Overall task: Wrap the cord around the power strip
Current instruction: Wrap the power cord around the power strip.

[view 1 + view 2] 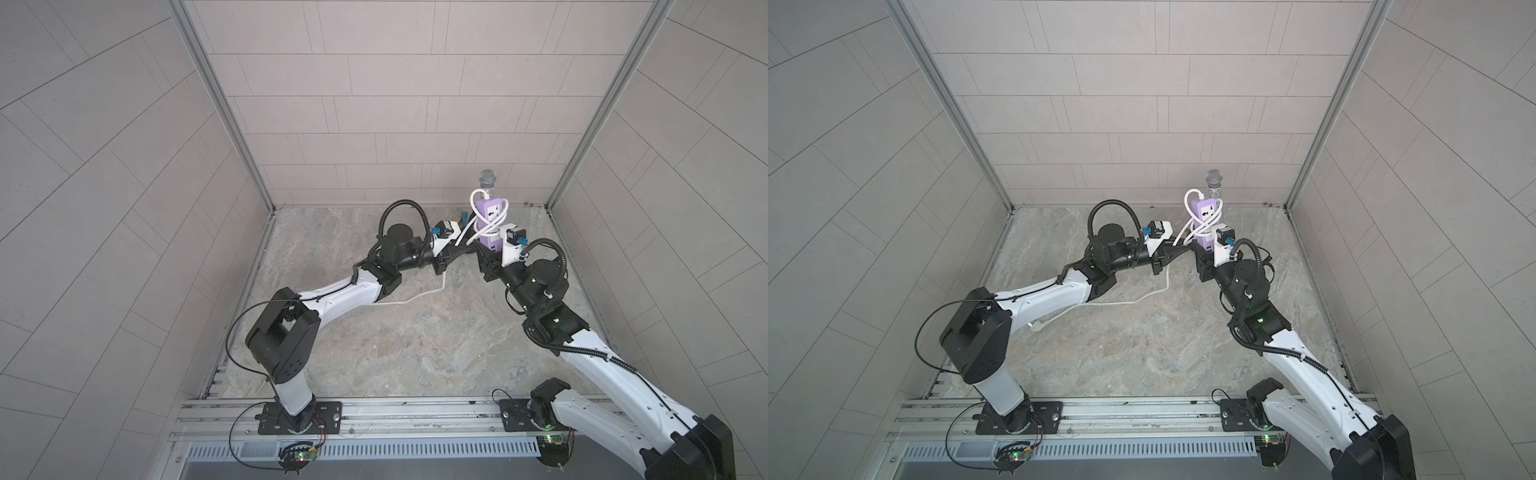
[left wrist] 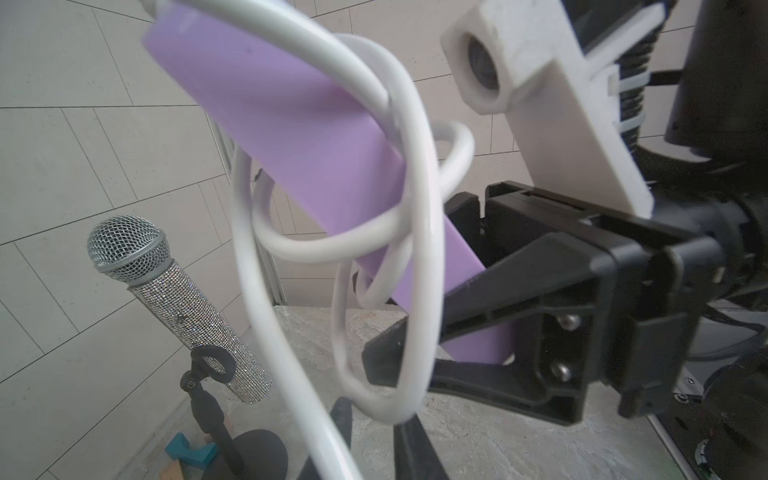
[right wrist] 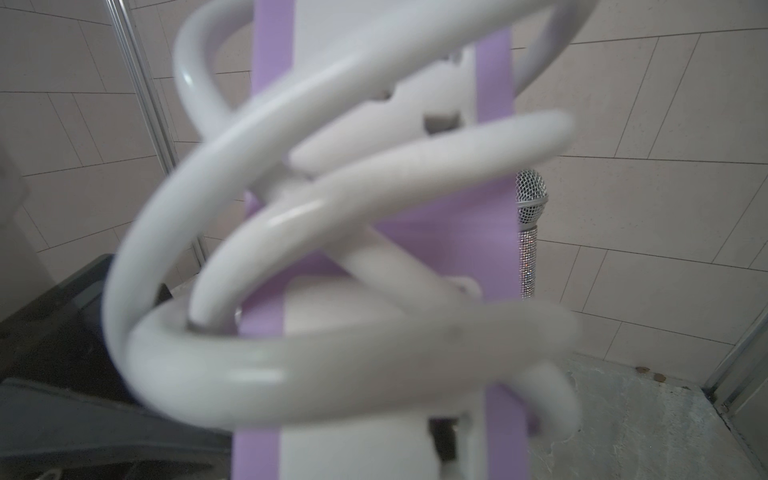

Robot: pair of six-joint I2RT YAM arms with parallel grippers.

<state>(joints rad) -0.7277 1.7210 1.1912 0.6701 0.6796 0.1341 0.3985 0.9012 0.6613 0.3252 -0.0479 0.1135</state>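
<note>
Pale tiled walls [image 1: 374, 104] boxed in a grey marbled tabletop [image 1: 395, 340]. Near the back wall, the right pincer [image 1: 482, 249] pinched the upright power strip [image 1: 489, 226] by its lower end. The cord [image 1: 419, 296] looped around the strip and trailed across the tabletop. The left pincer [image 1: 465, 249] beside it was spread.

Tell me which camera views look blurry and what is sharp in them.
Right wrist view: the cord loops and the power strip are badly out of focus, the microphone behind is sharp. Left wrist view: cord mildly soft, microphone crisp. Both top views: evenly lit, sharp, seams on the side wall bow.
</note>
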